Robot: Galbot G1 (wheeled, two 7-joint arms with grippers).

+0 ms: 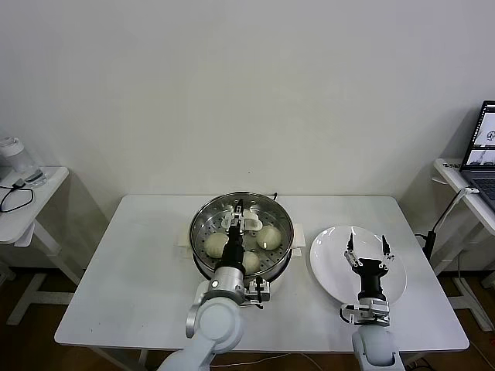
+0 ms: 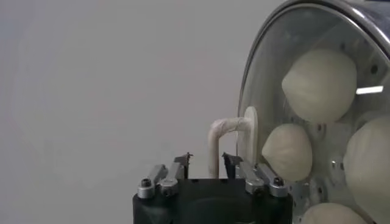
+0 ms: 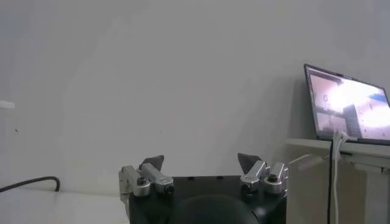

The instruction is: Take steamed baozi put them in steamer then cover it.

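Note:
The steamer [image 1: 199, 224] stands mid-table with the steamed baozi [image 1: 268, 236] inside, and the glass lid [image 1: 263, 212] lies over it. In the left wrist view four baozi [image 2: 320, 85] show through the lid [image 2: 262, 73]. My left gripper [image 1: 240, 224] reaches over the steamer. Its fingers are open on either side of the lid's white handle [image 2: 214, 143], with a gap on one side [image 2: 206, 158]. My right gripper [image 1: 368, 249] hovers open and empty over the white plate [image 1: 332, 267]; its wrist view [image 3: 201, 161] shows nothing between the fingers.
A side table [image 1: 31, 193] with a cable and a jar stands at the far left. A laptop [image 1: 483, 151] sits on a stand at the far right. The white plate holds nothing.

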